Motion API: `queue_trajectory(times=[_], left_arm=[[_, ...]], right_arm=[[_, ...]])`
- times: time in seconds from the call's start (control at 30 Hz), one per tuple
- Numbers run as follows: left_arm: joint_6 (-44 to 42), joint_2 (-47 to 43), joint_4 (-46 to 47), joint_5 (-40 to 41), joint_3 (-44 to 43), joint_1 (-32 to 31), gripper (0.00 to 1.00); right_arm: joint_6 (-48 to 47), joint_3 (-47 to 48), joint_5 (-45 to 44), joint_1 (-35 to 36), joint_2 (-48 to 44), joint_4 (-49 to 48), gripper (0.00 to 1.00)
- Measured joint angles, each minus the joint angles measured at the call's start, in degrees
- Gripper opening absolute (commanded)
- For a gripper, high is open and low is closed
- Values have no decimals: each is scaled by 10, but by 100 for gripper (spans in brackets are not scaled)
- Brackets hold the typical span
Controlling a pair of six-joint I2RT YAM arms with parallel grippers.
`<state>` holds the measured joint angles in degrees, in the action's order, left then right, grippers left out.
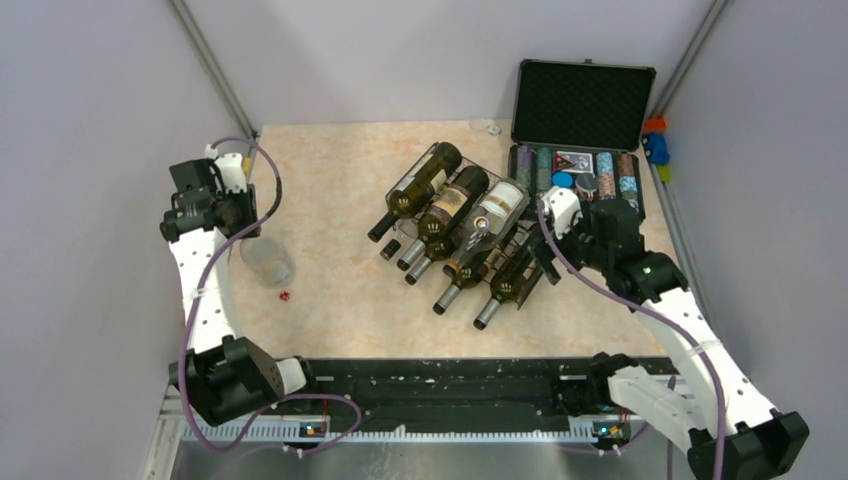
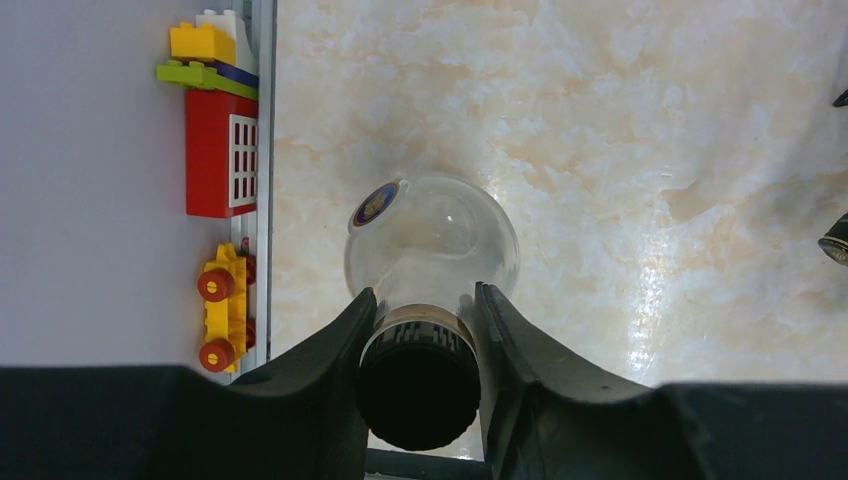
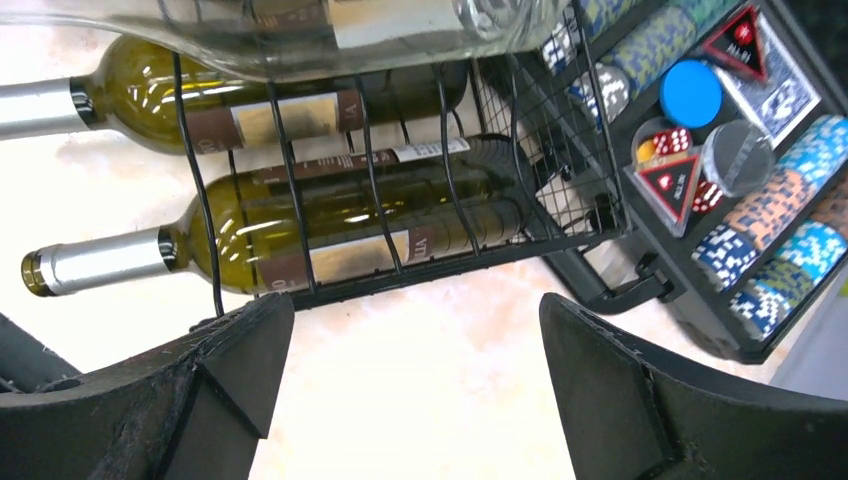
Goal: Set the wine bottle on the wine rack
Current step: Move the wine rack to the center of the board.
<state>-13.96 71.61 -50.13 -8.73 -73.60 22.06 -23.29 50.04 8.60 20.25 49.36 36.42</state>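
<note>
Wine bottle in left hand hugs table edge.

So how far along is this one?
Not yet. Done: several bottles already lie in the black wire-mesh wine rack. In hand: the left gripper has its jaws closed on the dark-capped neck of the clear glass wine bottle, off the rack. Left: lifting it over and laying it in a cradle. The right gripper is open beside the rack.
</note>
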Motion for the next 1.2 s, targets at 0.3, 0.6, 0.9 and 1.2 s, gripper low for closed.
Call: queue_trajectory(times=[0.3,0.6,0.9,1.2], left_arm=[[-23,-7,-1,-20,5,0,11],[-55,-6,-17,-44,0,0,0],[-75,-6,-70,-102,-11,-2,0],[-99,-11,-144,-135,-28,-40,0]], right_arm=[[-11,44,45,-67,25,83,92],[-54,100,50,-88,32,174,87],[-76,51,62,-93,82,183,82],[-84,51,120,-95,183,149,80]])
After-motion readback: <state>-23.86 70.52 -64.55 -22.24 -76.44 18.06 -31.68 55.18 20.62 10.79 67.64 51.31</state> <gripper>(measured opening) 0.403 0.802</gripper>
